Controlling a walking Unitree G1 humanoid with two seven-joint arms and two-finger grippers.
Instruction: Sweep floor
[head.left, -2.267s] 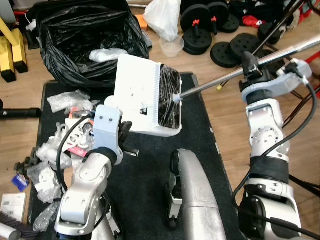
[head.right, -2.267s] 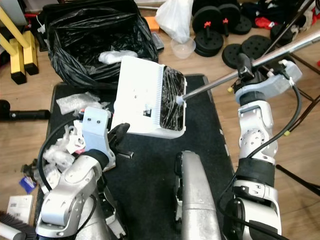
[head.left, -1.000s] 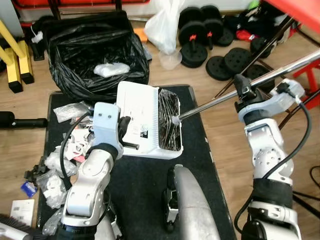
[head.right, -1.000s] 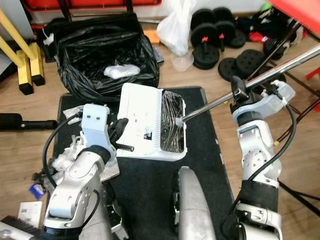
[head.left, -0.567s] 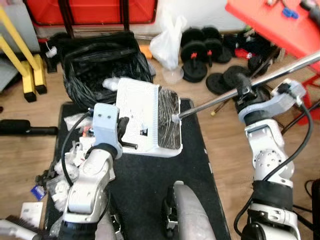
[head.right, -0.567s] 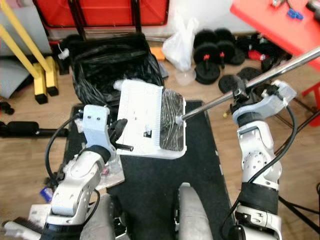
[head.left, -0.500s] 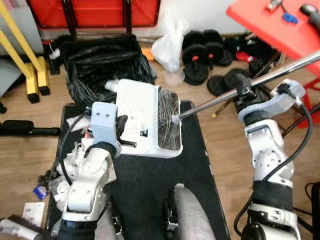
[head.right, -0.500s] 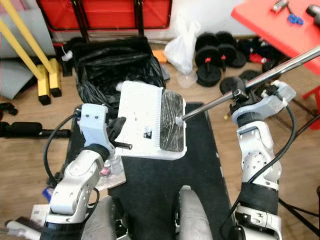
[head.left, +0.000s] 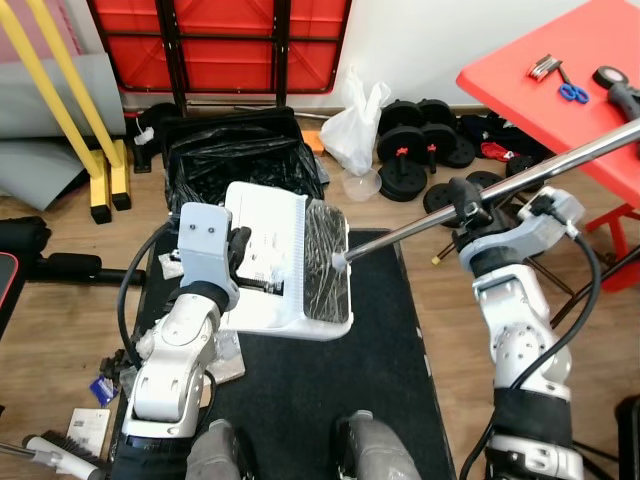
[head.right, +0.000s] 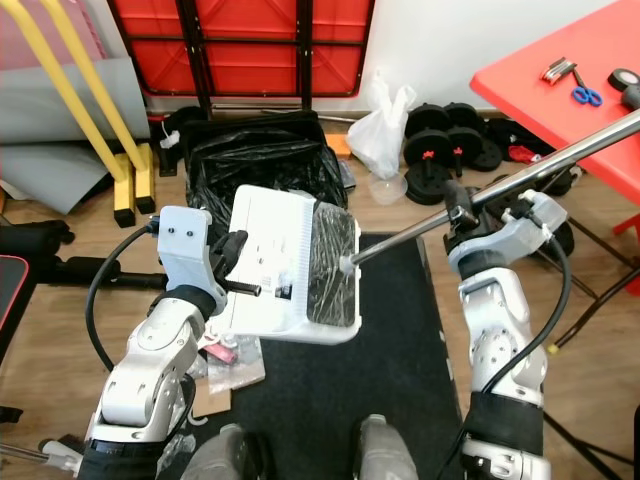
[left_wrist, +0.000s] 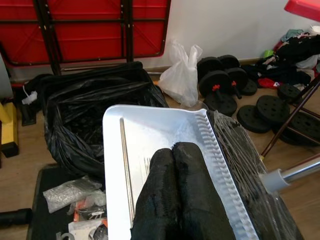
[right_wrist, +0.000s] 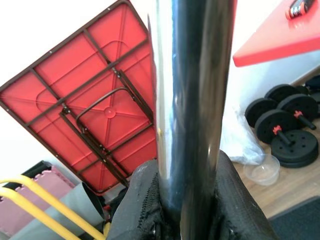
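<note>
Nearest the robot, the black mat (head.left: 300, 400) lies on the wooden floor, with plastic litter (head.right: 225, 365) at its left edge. Above the mat, the left gripper (left_wrist: 175, 195) holds the white dustpan (head.left: 270, 265) with its fingers pressed together on the pan's handle. The right gripper (right_wrist: 187, 200) is clamped around the broom's metal pole (head.left: 520, 175), whose black bristle head (head.left: 325, 265) rests in the dustpan's mouth. Just beyond the dustpan stands the open black trash bag (head.left: 235, 160), then a white plastic bag (head.left: 355, 135) and dumbbell weights (head.left: 420, 150) to the bag's right.
</note>
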